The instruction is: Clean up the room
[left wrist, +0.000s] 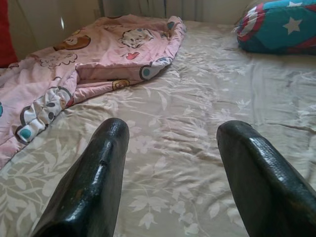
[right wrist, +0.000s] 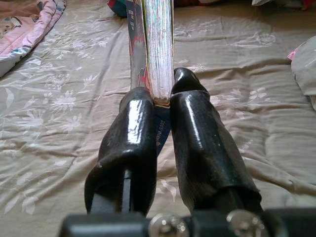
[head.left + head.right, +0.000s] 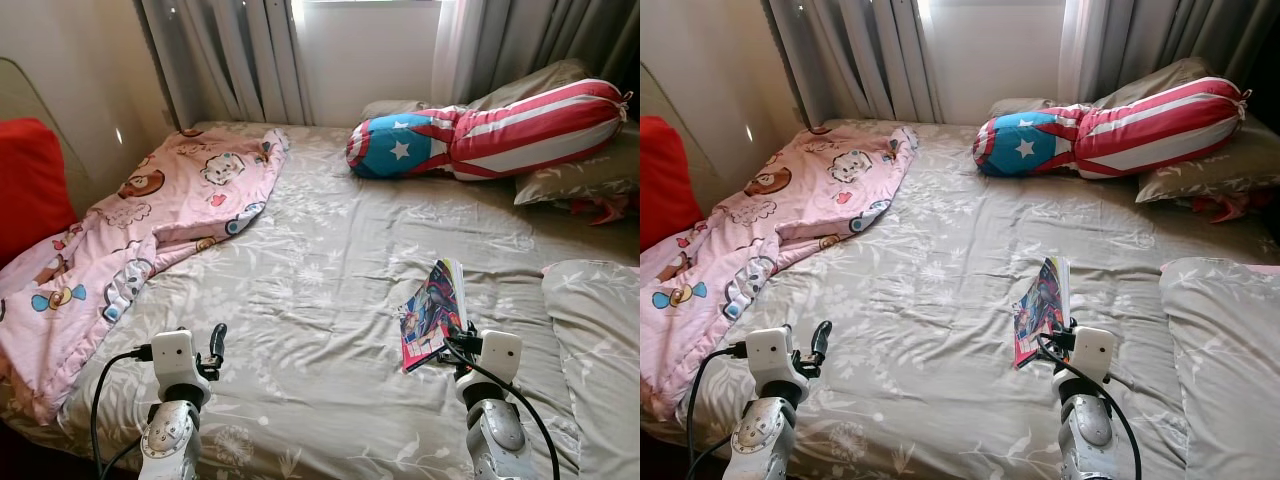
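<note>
The right gripper (image 2: pixel 160 106) pinches the comic book (image 3: pixel 434 308) by its near edge, tipped up on the bed (image 3: pixel 320 290); the left gripper (image 1: pixel 173 168) hangs wide, empty; next, likely carrying the book away.

A bed (image 3: pixel 330 250) with a grey floral sheet stood against a pale wall (image 3: pixel 80 60). Grey curtains (image 3: pixel 230 60) hung behind its head edge. A bolster (image 3: pixel 500 130) in red and white stripes with a blue starred end lay across the far right corner, leaning on a grey floral pillow (image 3: pixel 590 170). Another grey pillow (image 3: pixel 600 330) lay along the right edge. A red cushion (image 3: pixel 30 180) stood beyond the left edge.
</note>
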Controlling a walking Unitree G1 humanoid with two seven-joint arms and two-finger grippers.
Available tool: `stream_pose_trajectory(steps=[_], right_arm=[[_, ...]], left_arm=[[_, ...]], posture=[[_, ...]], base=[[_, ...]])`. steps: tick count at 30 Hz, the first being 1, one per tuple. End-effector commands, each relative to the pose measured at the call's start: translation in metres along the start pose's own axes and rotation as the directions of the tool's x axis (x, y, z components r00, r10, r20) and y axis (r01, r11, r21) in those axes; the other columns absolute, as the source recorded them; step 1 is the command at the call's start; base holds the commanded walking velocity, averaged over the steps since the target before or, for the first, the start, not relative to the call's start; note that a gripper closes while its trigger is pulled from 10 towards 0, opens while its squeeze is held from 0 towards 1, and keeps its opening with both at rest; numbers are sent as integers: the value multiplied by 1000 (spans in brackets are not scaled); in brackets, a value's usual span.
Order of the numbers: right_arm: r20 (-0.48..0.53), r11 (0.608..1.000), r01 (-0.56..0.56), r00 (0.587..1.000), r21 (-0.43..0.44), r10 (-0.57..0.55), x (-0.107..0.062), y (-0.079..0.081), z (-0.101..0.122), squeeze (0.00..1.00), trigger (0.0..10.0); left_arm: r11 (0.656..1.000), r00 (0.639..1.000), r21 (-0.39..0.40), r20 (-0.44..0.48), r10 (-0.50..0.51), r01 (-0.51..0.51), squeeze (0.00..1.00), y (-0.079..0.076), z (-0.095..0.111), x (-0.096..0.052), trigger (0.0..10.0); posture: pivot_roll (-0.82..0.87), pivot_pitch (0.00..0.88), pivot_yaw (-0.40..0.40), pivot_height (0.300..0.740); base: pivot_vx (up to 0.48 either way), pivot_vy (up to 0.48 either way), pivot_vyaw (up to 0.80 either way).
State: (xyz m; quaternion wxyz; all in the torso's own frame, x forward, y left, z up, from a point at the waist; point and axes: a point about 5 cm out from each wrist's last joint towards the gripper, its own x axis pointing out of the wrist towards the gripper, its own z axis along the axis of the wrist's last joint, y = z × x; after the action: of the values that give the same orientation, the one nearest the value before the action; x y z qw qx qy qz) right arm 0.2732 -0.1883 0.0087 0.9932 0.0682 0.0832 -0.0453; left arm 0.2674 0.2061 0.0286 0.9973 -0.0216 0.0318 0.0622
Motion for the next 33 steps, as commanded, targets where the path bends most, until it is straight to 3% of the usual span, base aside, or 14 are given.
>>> stream_pose_trajectory(steps=[1, 22, 33], right_arm=[[58, 1000, -14, 998, -12, 14, 4, 2, 11, 0, 10000], [58, 1000, -14, 998, -12, 14, 4, 2, 11, 0, 10000], [25, 998, -31, 999, -55, 33, 9, 11, 11, 0, 10000]], left_arm=[[1000, 1000, 11, 2, 1, -1, 0, 3, 1, -1, 10000], [1000, 1000, 11, 2, 1, -1, 0, 3, 1, -1, 10000], [999, 999, 2, -3, 32, -32, 0, 7, 3, 2, 10000]], posture=[[-192, 0, 64, 710], [-192, 0, 64, 710], [-165, 0, 48, 710]], base=[[0, 0, 0], [0, 0, 0], [0, 0, 0]])
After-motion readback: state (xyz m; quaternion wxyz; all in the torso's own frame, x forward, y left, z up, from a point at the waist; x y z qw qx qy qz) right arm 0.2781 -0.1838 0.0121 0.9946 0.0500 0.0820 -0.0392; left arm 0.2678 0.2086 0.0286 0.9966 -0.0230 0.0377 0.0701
